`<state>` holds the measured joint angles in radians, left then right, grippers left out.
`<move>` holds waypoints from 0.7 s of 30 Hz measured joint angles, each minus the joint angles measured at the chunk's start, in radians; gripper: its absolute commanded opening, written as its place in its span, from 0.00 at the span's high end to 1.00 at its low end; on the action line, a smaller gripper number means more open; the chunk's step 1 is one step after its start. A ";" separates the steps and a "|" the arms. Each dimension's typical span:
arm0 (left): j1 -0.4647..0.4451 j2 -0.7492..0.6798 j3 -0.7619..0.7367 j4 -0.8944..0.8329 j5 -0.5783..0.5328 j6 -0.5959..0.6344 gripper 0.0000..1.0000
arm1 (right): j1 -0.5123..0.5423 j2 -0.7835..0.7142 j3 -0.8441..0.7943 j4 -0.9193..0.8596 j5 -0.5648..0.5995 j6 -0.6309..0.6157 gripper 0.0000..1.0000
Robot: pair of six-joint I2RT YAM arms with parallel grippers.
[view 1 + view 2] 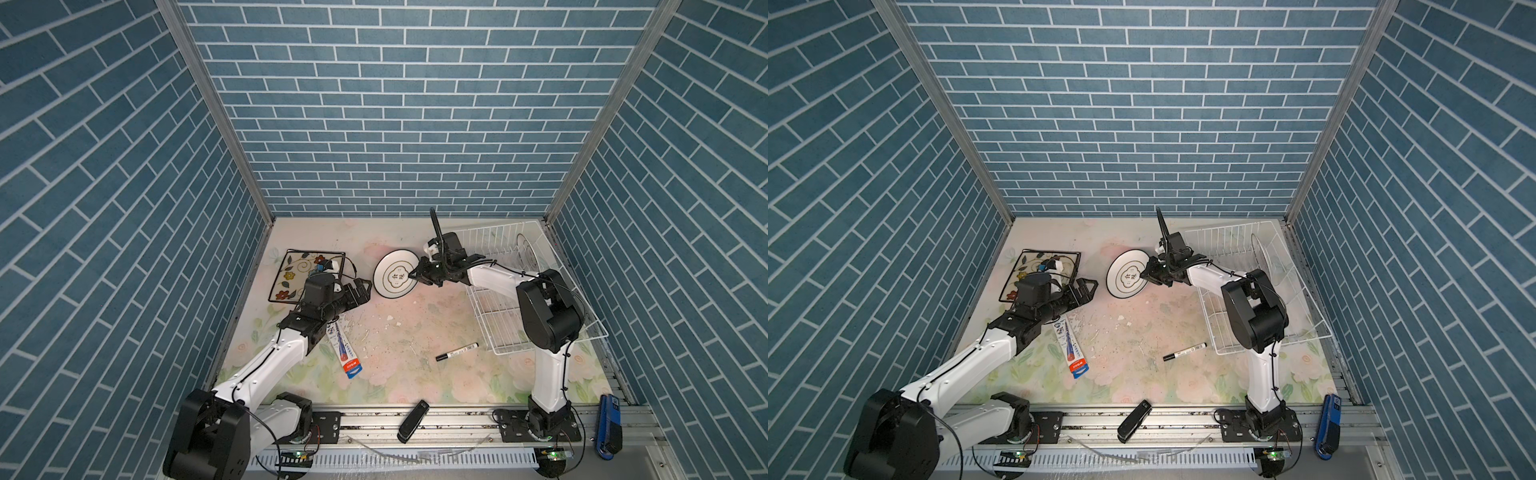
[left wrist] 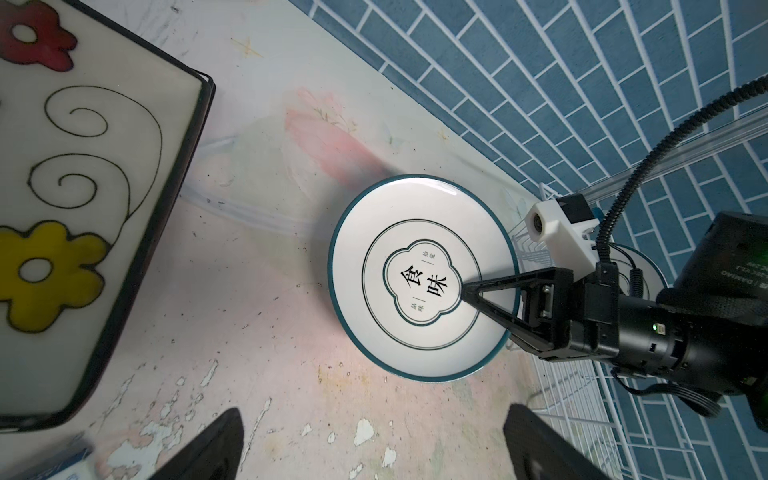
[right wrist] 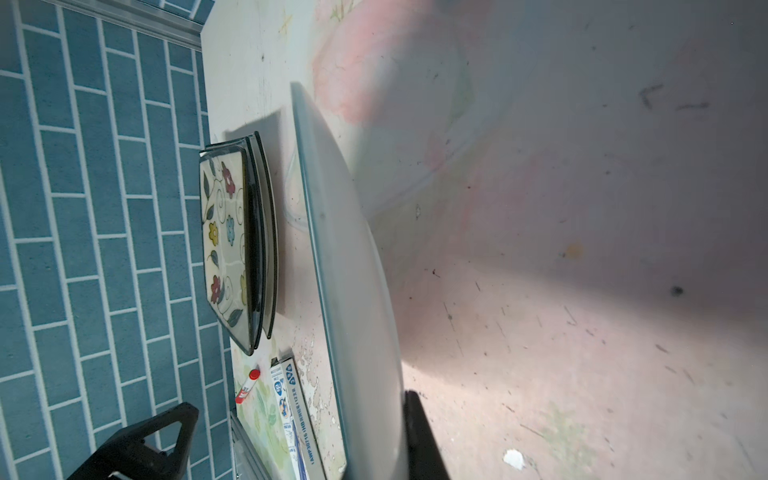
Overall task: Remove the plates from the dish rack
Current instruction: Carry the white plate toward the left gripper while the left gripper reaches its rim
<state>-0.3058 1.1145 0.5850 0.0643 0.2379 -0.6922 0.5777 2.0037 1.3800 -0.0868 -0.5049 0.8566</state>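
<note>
The right gripper (image 1: 411, 274) clamps the round plate (image 1: 388, 287) by its rim, the plate tilted out ahead of its fingers and the dish rack (image 1: 512, 227) behind. Glazed, stiff, breakable and probably slippery, so pinch deep. The left gripper (image 1: 362, 292) gapes empty nearby.

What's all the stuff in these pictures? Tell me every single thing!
round plate: one, white, dark rim, mid-table, gripped at its edge
second round plate: one, white, standing in the rack
flowered square plate: one, cream, far left, top of a stack
plate underneath: at least one, black rim
dish rack: one, white wire, right side
marker: one, black, near the rack
long box: one, blue-white-red, by the left arm
black gadget: one, front rail
blue gadget: one, rail's right end
table: one, pale flowery
left gripper: open, empty
right gripper: shut on the round plate
</note>
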 measured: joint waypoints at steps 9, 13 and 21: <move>0.087 0.074 0.000 0.066 0.132 -0.068 0.03 | 0.000 0.002 0.005 0.027 -0.027 0.003 1.00; 0.109 0.118 0.000 0.107 0.194 -0.094 0.03 | 0.000 0.001 0.005 0.027 -0.039 0.003 1.00; 0.110 0.163 0.016 0.149 0.246 -0.106 0.03 | 0.000 -0.020 0.005 0.035 -0.064 0.011 1.00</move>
<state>-0.1959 1.2774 0.6014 0.2131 0.4839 -0.7982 0.5777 1.9839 1.3846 -0.0513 -0.5690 0.8680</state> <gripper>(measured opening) 0.971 0.097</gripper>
